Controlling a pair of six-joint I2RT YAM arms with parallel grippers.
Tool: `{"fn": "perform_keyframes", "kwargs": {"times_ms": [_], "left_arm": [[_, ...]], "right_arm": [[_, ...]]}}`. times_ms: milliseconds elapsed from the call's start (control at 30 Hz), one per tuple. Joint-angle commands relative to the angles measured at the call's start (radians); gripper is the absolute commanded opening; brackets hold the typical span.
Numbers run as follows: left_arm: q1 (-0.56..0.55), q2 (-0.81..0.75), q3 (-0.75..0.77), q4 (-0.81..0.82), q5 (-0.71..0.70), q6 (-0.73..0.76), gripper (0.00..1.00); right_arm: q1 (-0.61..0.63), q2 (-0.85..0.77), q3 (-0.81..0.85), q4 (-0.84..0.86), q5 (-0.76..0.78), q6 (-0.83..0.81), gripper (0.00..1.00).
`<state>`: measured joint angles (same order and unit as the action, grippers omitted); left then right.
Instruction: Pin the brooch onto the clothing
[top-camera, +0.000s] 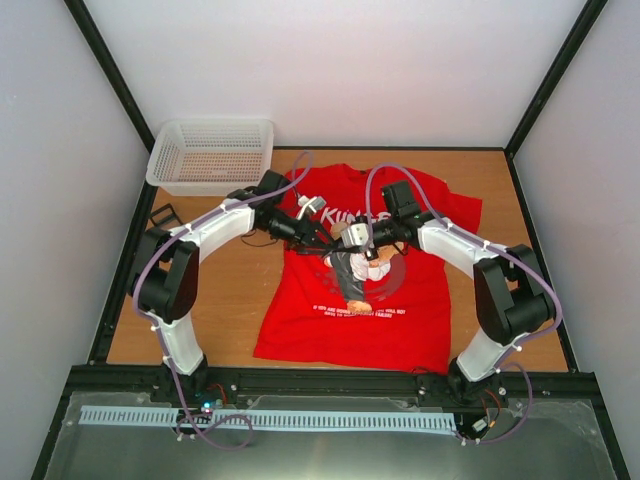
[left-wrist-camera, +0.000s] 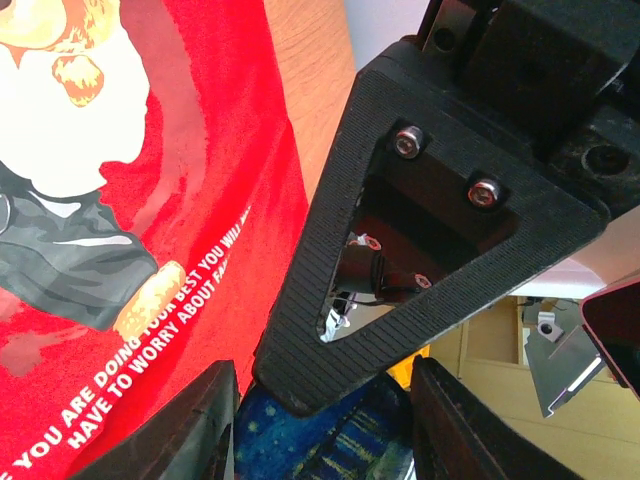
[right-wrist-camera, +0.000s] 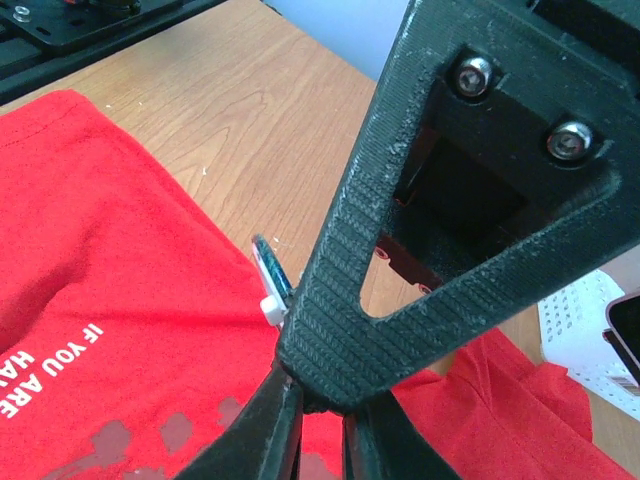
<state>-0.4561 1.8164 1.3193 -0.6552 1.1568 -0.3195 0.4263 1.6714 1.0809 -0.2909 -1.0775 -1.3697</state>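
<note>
The small round dark-blue brooch (left-wrist-camera: 320, 447) is a light, rigid item with little surface to grip. Judged from its thin edge, it should be held by the rim. The face and back must stay free, and the fastening parts are probably fragile. It may slip or rotate under uneven pressure. In the left wrist view its face shows a deep-blue painted pattern with yellowish strokes. In the right wrist view it appears edge-on as a thin disc with a small white piece at its lower end. The left gripper (left-wrist-camera: 322, 385) grasps the brooch between its two fingers. The brooch is held over the chest print of the bright red short-sleeved T-shirt (top-camera: 400, 320), near the printed cartoon figure (top-camera: 355, 278). Whether it touches the cloth cannot be determined. The right gripper (right-wrist-camera: 320, 405) meets the left gripper at the brooch. Its fingers are drawn close together, but their tips are hidden behind the left gripper's finger. It cannot be determined whether they pinch part of the brooch. The T-shirt lies flat, print upward, on the wooden table (top-camera: 230, 290). It is soft, thin fabric that is likely to bunch or lift when the pin is pushed in. Support the cloth close to the insertion point. A white mesh basket (top-camera: 212, 152) stands at the far left, well apart from the work.
</note>
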Motion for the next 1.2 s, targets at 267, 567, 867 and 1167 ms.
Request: {"fn": "perform_keyframes", "kwargs": {"times_ms": [267,567,867,1167], "left_arm": [[-0.018,-0.013,0.011,-0.023,0.001,0.042,0.42],[-0.018,-0.014,0.008,-0.029,-0.006,0.05,0.4],[-0.018,-0.011,0.012,-0.026,-0.001,0.046,0.4],[-0.018,-0.017,0.031,-0.029,-0.004,0.045,0.4]], "right_arm": [[0.005,-0.049,-0.027,0.013,-0.006,-0.03,0.23],[0.002,-0.059,-0.01,-0.025,-0.012,-0.034,0.27],[0.003,-0.04,0.01,-0.052,-0.051,-0.072,0.09],[0.005,-0.036,0.006,-0.056,-0.084,-0.064,0.03]]}}
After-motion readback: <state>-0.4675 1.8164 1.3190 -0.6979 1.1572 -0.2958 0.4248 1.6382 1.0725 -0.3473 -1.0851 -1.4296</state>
